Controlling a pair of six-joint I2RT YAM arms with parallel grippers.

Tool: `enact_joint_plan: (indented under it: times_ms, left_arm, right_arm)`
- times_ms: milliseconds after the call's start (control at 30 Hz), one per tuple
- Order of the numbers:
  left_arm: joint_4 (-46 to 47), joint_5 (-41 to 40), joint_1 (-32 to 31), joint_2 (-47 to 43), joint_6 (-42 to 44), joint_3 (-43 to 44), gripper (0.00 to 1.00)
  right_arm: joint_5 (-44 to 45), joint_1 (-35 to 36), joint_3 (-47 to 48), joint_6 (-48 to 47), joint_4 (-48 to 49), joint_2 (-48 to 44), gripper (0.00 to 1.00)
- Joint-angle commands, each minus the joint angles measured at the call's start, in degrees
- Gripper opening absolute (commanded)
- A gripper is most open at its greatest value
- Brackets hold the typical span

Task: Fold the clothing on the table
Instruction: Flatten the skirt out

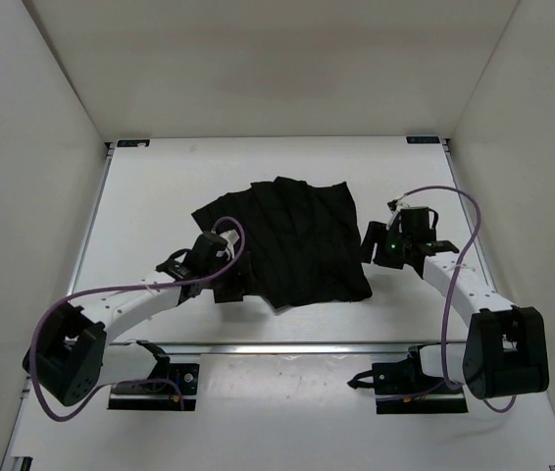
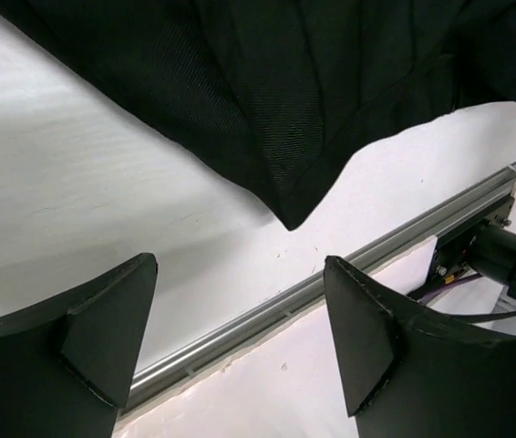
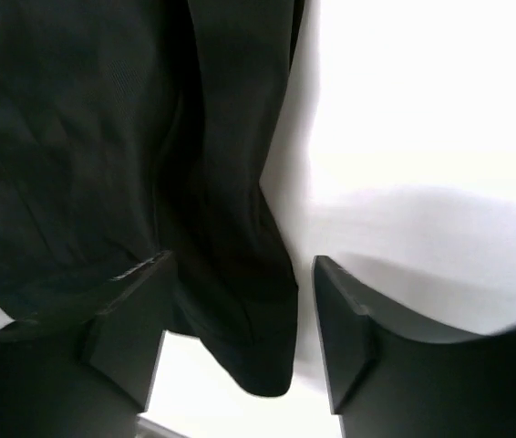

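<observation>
The left gripper point(image 2: 240, 265) has its fingers spread wide with nothing between them, hovering just off the near-left corner of the clothing point(image 1: 297, 245). The right gripper point(image 3: 242, 265) is parted too. A loose corner at the clothing's right edge lies beyond and below its fingers, unpinched. The black clothing lies rumpled mid-table point(image 1: 160, 196), one arm at either side.

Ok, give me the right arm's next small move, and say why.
Probably move the right gripper left and down to the clothing: its jaws stand open with a corner of the clothing still beyond and below them, so they must get closer to catch that edge for a fold.
</observation>
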Motion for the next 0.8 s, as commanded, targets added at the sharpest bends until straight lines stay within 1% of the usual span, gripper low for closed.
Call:
enact_joint_plan:
  times_ms: [0, 33, 100, 133, 200, 300, 433, 500, 600, 633, 667, 700, 733, 767]
  left_arm:
    - [11.7, 0.1, -1.6, 1.0, -7.0, -1.9, 0.84]
    - [14.0, 0.3, -1.7, 1.5, -8.0, -2.8, 0.82]
    - [17.2, -0.5, -1.1, 2.1, -10.2, -4.6, 0.77]
    - [18.2, -0.3, -1.1, 2.4, -11.0, -5.1, 0.77]
    - [20.7, -1.3, -1.6, 2.7, -13.0, -5.7, 0.75]
    - [19.8, -1.6, -2.1, 4.3, -13.6, -4.6, 0.74]
    - [18.9, -1.1, -3.0, 7.8, -13.6, -2.9, 0.75]
    - [16.6, -1.0, -3.2, 9.0, -12.9, -1.7, 0.74]
    - [16.6, -1.6, -2.4, 9.5, -12.9, -2.0, 0.72]
    - [16.7, -1.5, -2.3, 9.2, -13.1, -1.9, 0.7]
    - [16.9, -2.0, -1.5, 9.5, -12.9, -1.9, 0.66]
    - [17.0, -2.4, -1.6, 9.9, -12.6, -2.2, 0.57]
    - [16.6, -2.0, -1.5, 9.6, -12.5, -1.6, 0.51]
    - [16.4, -2.4, -1.5, 10.4, -12.0, -1.1, 0.41]
  right_arm:
    - [0.0, 1.7, 0.3, -1.5, -0.5, 1.4, 0.54]
    - [0.6, 1.7, 0.3, -1.5, -1.0, 2.4, 0.46]
    - [0.7, 2.7, 0.7, -2.0, -1.2, 3.0, 0.34]
    - [0.5, 2.8, 0.8, -1.7, -0.9, 3.2, 0.31]
    - [0.3, 3.5, 0.7, -1.6, -0.2, 3.9, 0.29]
    - [-0.4, 4.5, 2.1, -1.4, 1.0, 6.3, 0.28]
    - [-2.6, 6.1, 6.9, -1.9, 1.1, 12.1, 0.24]
    - [-3.7, 6.8, 9.2, -1.6, 1.4, 14.6, 0.23]
    - [-3.8, 9.3, 12.3, -2.0, 2.3, 18.6, 0.21]
    - [-3.8, 10.2, 13.0, -2.0, 2.4, 20.6, 0.21]
    - [-3.6, 11.2, 14.2, -2.3, 1.8, 21.2, 0.2]
    - [-3.8, 12.3, 16.2, -2.2, 1.3, 22.7, 0.18]
    - [-4.4, 12.3, 16.7, -2.5, 0.8, 23.5, 0.18]
    - [-4.8, 12.9, 17.5, -2.0, 0.8, 24.0, 0.17]
